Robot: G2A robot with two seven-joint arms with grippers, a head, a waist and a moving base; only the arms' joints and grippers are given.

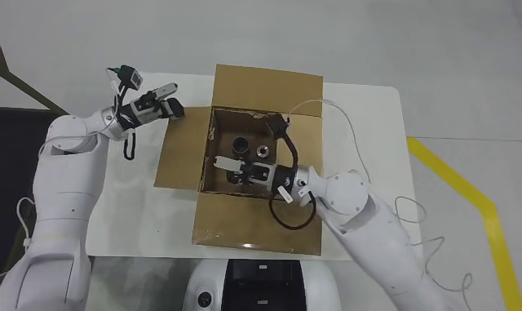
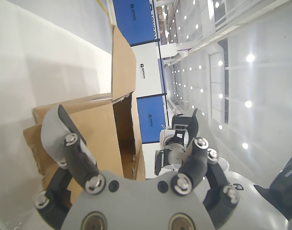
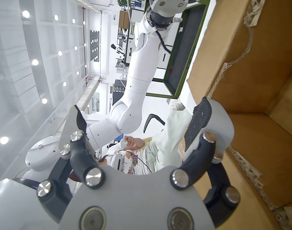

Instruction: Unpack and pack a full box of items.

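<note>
Plainly the box [image 1: 253, 221] sits mid-worktop [image 1: 359, 131] with its flaps folded out, and a dark can [image 1: 241, 145] and a smaller metal piece [image 1: 263, 153] lie inside, so unpacking looks unfinished and all the repacking is yet to come; the right jaws hang released and empty above the box opening, the left jaws released beside its left flap
</note>
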